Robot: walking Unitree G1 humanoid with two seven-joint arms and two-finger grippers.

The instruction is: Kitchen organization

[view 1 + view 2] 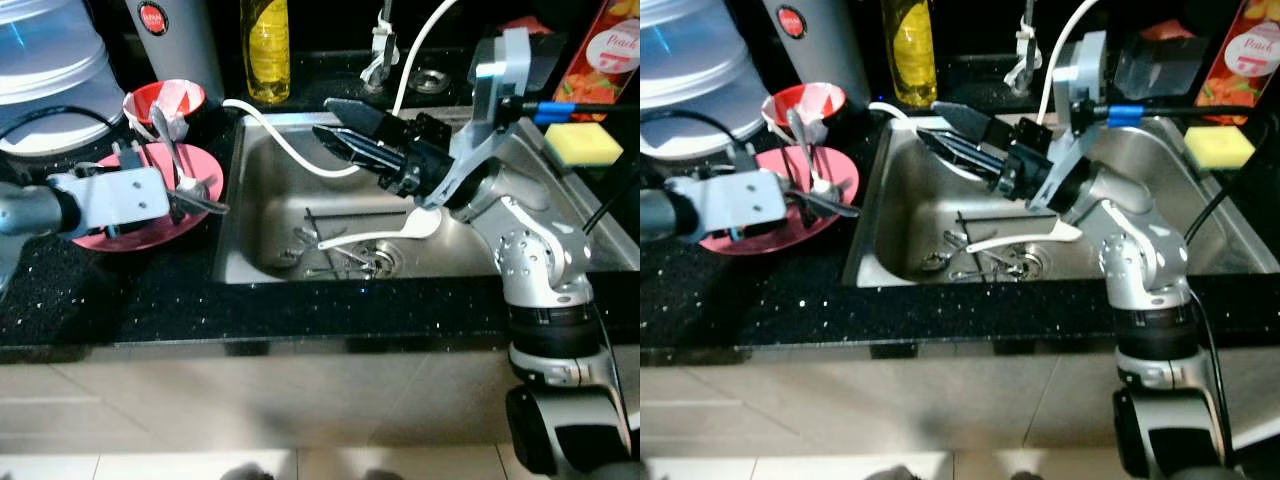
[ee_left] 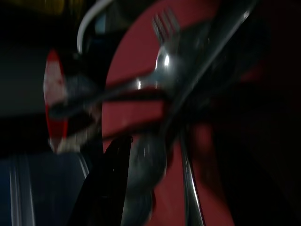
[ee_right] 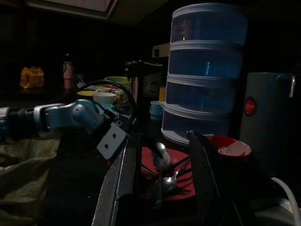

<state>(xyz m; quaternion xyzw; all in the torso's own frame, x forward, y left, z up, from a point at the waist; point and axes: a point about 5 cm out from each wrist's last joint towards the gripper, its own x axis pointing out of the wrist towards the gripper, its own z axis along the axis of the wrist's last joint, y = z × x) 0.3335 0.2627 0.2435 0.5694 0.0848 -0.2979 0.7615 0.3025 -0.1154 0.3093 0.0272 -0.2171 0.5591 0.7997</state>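
Stainless steel is seen first from the left eye: the sink (image 1: 250, 215) is sunk into a black speckled counter (image 1: 120, 300), with a white spoon (image 1: 400, 230) and loose cutlery lying by its drain. To its left a pink plate (image 1: 205, 165) carries spoons and a fork, and a red bowl (image 1: 165, 100) is set just behind it. The left gripper (image 1: 195, 195) is held over the plate's cutlery; whether its fingers are pinching cannot be told. The right gripper (image 1: 335, 125) is held above the sink, fingers spread, nothing between them. A white hose (image 1: 290, 150) is draped across the sink's rim beneath it. A yellow bottle (image 1: 265, 50) and a yellow sponge (image 1: 583, 143) are noted along the back edge.

From the right eye, pale cabinet fronts are seen below the counter.

In the left wrist view, dark and blurred, a fork (image 2: 162, 56) is made out on the plate.

In the right wrist view, stacked clear containers (image 3: 207, 70) are seen behind the plate, in a dim room.
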